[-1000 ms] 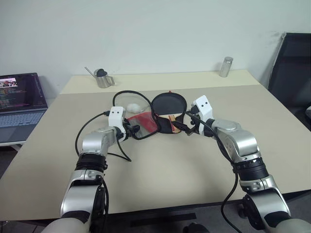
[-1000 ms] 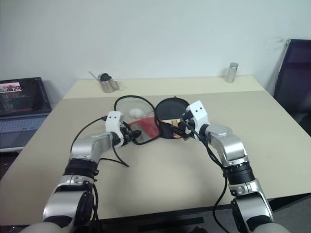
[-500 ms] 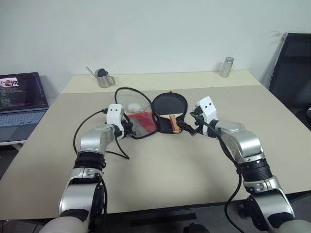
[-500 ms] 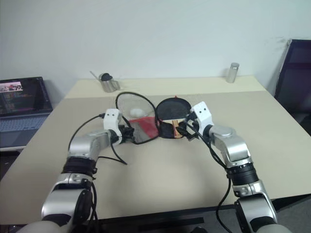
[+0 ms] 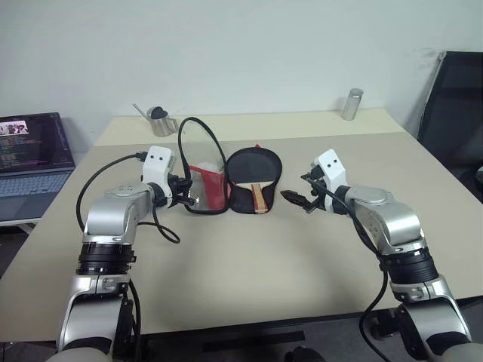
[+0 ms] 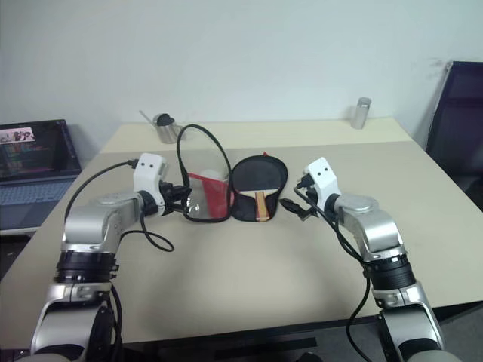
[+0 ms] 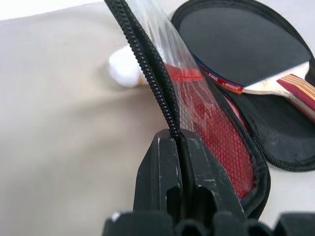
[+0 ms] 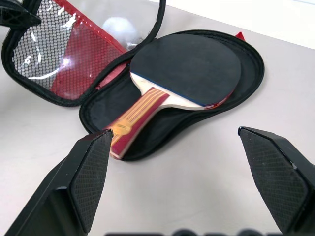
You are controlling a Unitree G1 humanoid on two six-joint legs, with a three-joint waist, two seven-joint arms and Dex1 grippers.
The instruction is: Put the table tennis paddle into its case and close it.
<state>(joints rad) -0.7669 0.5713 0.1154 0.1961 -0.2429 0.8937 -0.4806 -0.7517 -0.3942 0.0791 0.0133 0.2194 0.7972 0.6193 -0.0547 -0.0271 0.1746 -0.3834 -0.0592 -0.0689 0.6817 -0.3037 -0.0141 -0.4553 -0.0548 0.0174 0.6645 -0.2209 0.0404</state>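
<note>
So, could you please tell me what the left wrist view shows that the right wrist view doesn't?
Left wrist view: the left gripper shut on the zip edge of the case's lid, holding it raised. Right wrist view: the right gripper wide open short of the case, and the whole pale striped handle. Both: the table tennis paddle lying in the open case, the red mesh pocket and a white ball.

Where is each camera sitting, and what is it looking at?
Head eyes: high up, looking down over both arms at the table and the open case.
Left wrist: along the left tool, shut on the case's zipper edge.
Right wrist: between the open right tool, facing the paddle.
All views share paddle and case.
</note>
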